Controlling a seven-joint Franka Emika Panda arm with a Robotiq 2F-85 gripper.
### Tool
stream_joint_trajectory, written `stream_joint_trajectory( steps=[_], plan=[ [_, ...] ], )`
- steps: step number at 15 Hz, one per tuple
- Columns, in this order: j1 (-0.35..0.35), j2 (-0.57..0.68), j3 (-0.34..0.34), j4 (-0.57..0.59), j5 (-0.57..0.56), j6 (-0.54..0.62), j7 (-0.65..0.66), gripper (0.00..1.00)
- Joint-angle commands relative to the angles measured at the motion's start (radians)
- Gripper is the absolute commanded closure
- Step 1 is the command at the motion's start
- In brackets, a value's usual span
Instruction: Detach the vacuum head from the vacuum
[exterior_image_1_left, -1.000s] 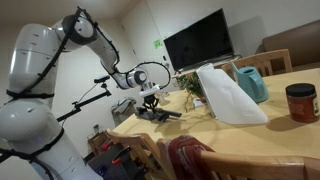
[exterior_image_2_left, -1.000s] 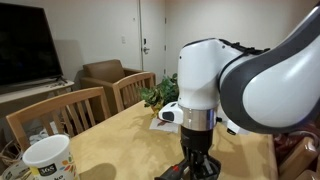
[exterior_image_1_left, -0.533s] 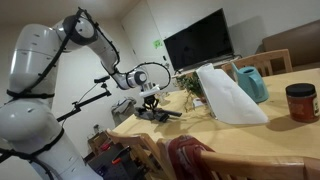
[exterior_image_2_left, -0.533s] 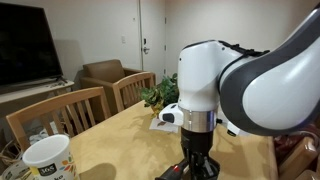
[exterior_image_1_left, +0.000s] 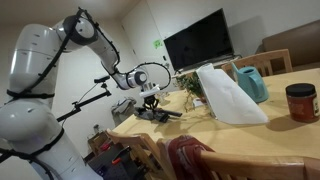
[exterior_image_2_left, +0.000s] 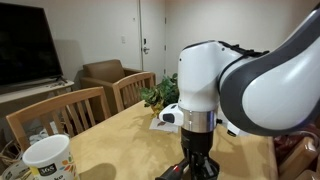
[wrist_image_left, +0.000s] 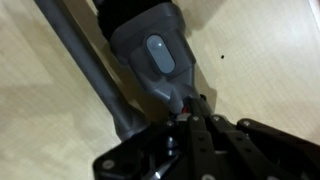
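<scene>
The black handheld vacuum (exterior_image_1_left: 160, 114) lies on the wooden table (exterior_image_1_left: 250, 140) near its far left end. In the wrist view its grey body with an oval button (wrist_image_left: 158, 55) tapers down to the slim vacuum head (wrist_image_left: 183, 103), whose tip lies under my fingers. My gripper (wrist_image_left: 190, 122) looks shut above that thin end. It points straight down onto the vacuum in both exterior views (exterior_image_1_left: 150, 101) (exterior_image_2_left: 197, 163), and the arm hides most of the vacuum in the close one.
A dark grey tube (wrist_image_left: 85, 75) runs diagonally beside the vacuum. A white paper bag (exterior_image_1_left: 228, 95), teal pitcher (exterior_image_1_left: 252, 82) and red jar (exterior_image_1_left: 300, 102) stand on the table. A grey boxy object (exterior_image_1_left: 122, 108), a mug (exterior_image_2_left: 45, 160), a plant (exterior_image_2_left: 158, 95) and chairs (exterior_image_2_left: 60, 115) are nearby.
</scene>
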Motion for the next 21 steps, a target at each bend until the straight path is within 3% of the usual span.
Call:
stream_joint_trajectory(
  steps=[1, 21],
  plan=[
    [-0.005, 0.027, 0.004, 0.02, -0.006, -0.01, 0.003, 1.0],
    [-0.043, 0.035, -0.021, -0.032, 0.007, -0.014, 0.045, 1.0]
  ],
)
